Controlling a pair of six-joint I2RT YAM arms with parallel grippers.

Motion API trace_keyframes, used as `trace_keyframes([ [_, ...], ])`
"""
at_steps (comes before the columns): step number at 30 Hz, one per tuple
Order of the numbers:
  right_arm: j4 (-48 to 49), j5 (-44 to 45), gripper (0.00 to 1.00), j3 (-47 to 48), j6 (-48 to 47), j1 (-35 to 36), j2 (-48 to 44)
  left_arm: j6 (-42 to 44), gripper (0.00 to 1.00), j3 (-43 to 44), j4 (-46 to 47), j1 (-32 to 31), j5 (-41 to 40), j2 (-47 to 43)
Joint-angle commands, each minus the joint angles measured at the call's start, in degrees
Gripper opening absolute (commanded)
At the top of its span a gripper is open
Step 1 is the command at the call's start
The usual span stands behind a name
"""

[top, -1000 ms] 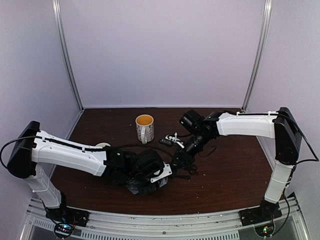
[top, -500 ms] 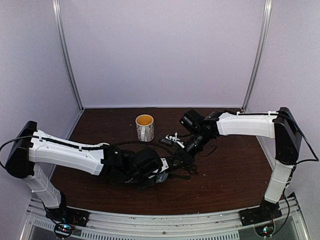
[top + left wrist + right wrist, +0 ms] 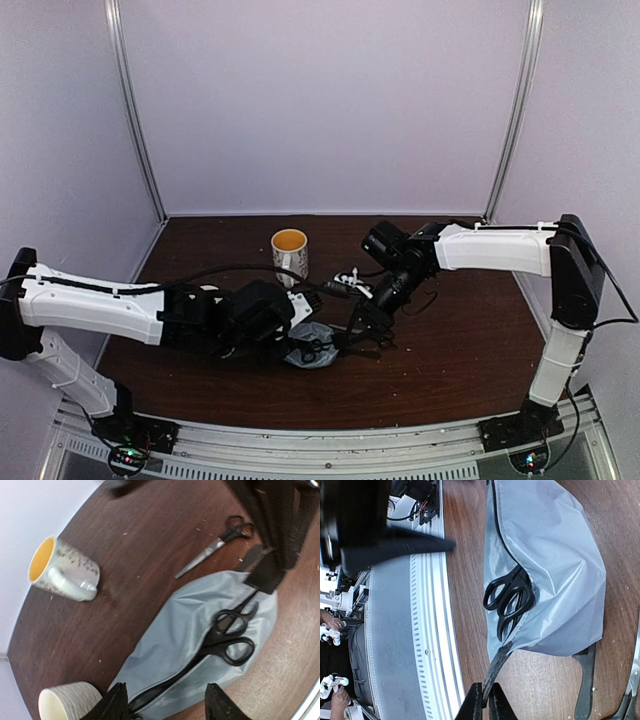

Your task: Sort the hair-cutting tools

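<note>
Left gripper withdrew — leftward; pouch uncovered

The pouch lies on the table, front of centre. A mug stands behind it, toward the back, well apart from it. A second mug stands off the pouch's left end, apart from the first. A pair of scissors lies in the pouch's mouth, its handles out over the fabric. A long thin strip, the pouch's zipper, lies in the same mouth alongside them. The other pair lies on the table to the pouch's right, near it but not touching.
</note>
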Motion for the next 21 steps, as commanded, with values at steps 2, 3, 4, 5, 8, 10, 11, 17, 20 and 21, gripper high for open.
trace_keyframes([
  [2, -2.8, 2.8, 0.07, -2.1, -1.1, -1.9, -4.3, -8.4, 0.63, -4.0, 0.8, 7.1, 6.2, -7.6],
  [3, -1.0, 4.3, 0.07, -3.2, -0.1, -2.3, -5.1, -9.5, 0.65, -5.1, 0.9, 8.2, 8.2, -8.6],
  [4, 0.4, 5.0, 0.08, -3.8, 0.5, -2.7, -5.6, -10.7, 0.65, -6.2, 1.3, 9.4, 10.7, -9.5],
  [5, 0.4, 5.0, 0.08, -3.8, 0.5, -3.1, -5.3, -12.1, 0.66, -7.2, 1.8, 10.4, 12.2, -10.4],
  [8, -1.4, 3.6, 0.09, -2.1, 0.0, -3.8, -3.8, -16.7, 0.68, -9.6, 3.1, 15.2, 18.4, -11.2],
  [10, -1.2, 3.3, 0.09, -1.9, 0.1, -3.9, -3.5, -18.5, 0.68, -11.0, 4.2, 17.1, 21.1, -11.8],
  [11, -1.0, 3.1, 0.09, -1.9, 0.2, -3.9, -3.4, -18.9, 0.68, -11.8, 5.1, 17.9, 23.0, -12.3],
  [17, -1.0, 2.5, 0.08, -2.0, 0.0, -3.9, -3.1, -21.0, 0.68, -15.6, 5.9, 21.0, 26.7, -15.6],
  [20, -1.1, 2.2, 0.08, -1.6, 0.0, -3.9, -2.5, -22.0, 0.65, -17.9, 8.4, 23.6, 29.3, -17.4],
  [21, -1.3, 2.0, 0.08, -1.5, 0.1, -3.9, -2.2, -22.5, 0.64, -18.6, 9.7, 24.5, 30.7, -17.7],
])
